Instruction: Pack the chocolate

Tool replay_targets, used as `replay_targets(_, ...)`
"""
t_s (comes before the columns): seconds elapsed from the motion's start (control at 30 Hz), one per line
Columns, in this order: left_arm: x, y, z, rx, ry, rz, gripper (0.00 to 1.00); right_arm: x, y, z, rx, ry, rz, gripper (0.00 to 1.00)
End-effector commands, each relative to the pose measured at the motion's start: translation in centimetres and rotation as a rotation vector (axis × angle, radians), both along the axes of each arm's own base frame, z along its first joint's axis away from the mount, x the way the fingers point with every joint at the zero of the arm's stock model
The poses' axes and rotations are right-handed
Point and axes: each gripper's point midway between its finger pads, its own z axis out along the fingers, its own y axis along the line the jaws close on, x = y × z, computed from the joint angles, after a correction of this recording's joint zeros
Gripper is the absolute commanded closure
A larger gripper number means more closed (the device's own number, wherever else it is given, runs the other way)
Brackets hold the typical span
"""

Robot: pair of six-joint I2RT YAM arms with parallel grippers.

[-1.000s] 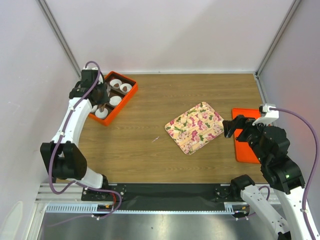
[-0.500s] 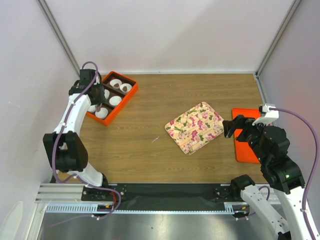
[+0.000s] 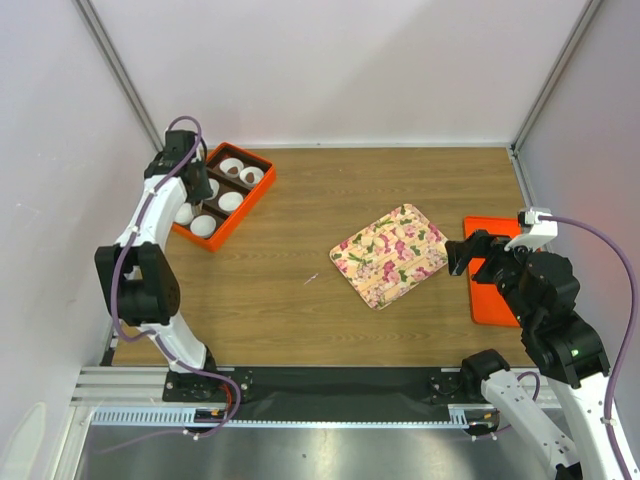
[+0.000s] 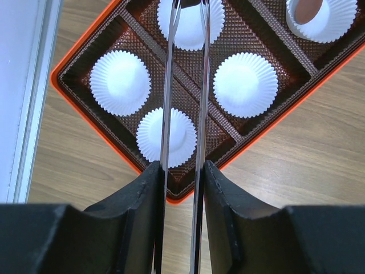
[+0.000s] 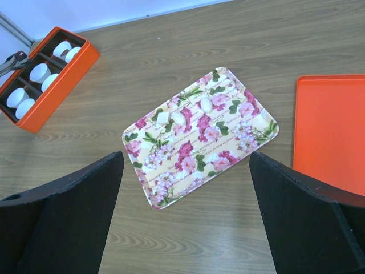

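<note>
The left gripper (image 4: 188, 23) hangs over the orange box (image 5: 65, 91) at the far left of the wood-grain table (image 3: 300, 210). Its black fingers carry two long, thin, shiny metal strips with a narrow gap between them. The strip tips run out of the top of the wrist view, so I cannot tell whether they pinch anything.

The box has a dark brown, grid-embossed liner split into compartments, which hold pleated white paper cups (image 4: 245, 84). One chocolate (image 4: 308, 8), a rounded reddish-brown piece, sits inside the cup at the upper right corner of the left wrist view.

The right gripper (image 5: 185, 165) has its broad black fingers spread wide above the near right part of the table. Below it lies a rounded rectangular tray (image 3: 390, 255) printed with pink flowers, with a few small pale pieces on it. A flat, smooth orange lid (image 5: 331, 131) lies just to the tray's right.
</note>
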Motion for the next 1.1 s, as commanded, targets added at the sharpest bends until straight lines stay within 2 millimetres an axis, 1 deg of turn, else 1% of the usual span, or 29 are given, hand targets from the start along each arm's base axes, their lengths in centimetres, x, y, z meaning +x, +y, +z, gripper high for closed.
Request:
replay_targets(0.0, 1.2, 0.6, 1.6, 0.029, -0.053, 0.005, 0.61, -0.2, -0.4, 1.3, -0.006, -0.039, -0.01, 0.0)
replay_targets(0.27, 1.3, 0.6, 0.3, 0.029, -0.022, 0.0, 0.59, -0.2, -0.3, 1.1, -0.004, -0.034, -0.009, 0.0)
replay_targets(0.47, 1.4, 0.6, -0.1, 0.027, -0.012, -0.001, 0.59, -0.1, -0.4, 1.1, -0.006, -0.035, -0.014, 0.0)
replay_targets(0.57, 1.4, 0.6, 0.5, 0.03, -0.022, -0.001, 0.59, -0.2, -0.5, 1.2, -0.005, -0.038, -0.015, 0.0)
replay_targets(0.7, 1.2, 0.6, 2.2, 0.03, -0.054, -0.002, 0.58, -0.3, -0.4, 1.2, -0.004, -0.039, -0.011, 0.0)
replay_targets(0.73, 1.0, 0.5, 3.0, 0.027, -0.069, -0.004, 0.58, -0.3, -0.5, 1.4, 0.0, -0.041, -0.013, 0.0)
replay_targets(0.8, 0.9, -0.3, 4.2, 0.001, -0.098, -0.031, 0.58, -0.4, -0.4, 1.4, 0.002, -0.039, -0.009, 0.0)
replay_targets(0.83, 0.6, -0.8, 5.6, -0.008, -0.126, -0.045, 0.58, -0.4, -0.4, 1.5, 0.002, -0.041, -0.009, 0.0)
replay_targets(0.87, 0.5, -2.0, 6.3, -0.034, -0.144, -0.083, 0.58, -0.4, -0.4, 1.5, 0.002, -0.041, -0.009, 0.0)
replay_targets(0.9, 0.3, -2.7, 7.0, -0.053, -0.162, -0.107, 0.57, -0.4, -0.5, 1.5, 0.0, -0.04, -0.011, 0.0)
replay_targets(0.93, -0.2, -3.4, 8.4, -0.072, -0.194, -0.133, 0.57, -0.4, -0.4, 1.5, -0.001, -0.038, -0.01, 0.0)
replay_targets(0.97, -0.7, -4.1, 8.8, -0.092, -0.206, -0.157, 0.57, -0.4, -0.5, 1.4, -0.006, -0.038, -0.012, 0.0)
replay_targets(1.0, -1.1, -6.6, 9.2, -0.141, -0.22, -0.238, 0.57, -0.4, -0.6, 1.3, -0.008, -0.034, -0.019, 0.0)
replay_targets(1.03, -1.3, -7.5, 9.9, -0.154, -0.245, -0.271, 0.57, -0.4, -0.7, 1.2, -0.011, -0.031, -0.021, 0.0)
replay_targets(1.07, -2.4, -9.3, 10.7, -0.168, -0.271, -0.325, 0.56, -0.5, -0.7, 1.2, -0.01, -0.03, -0.022, 0.01)
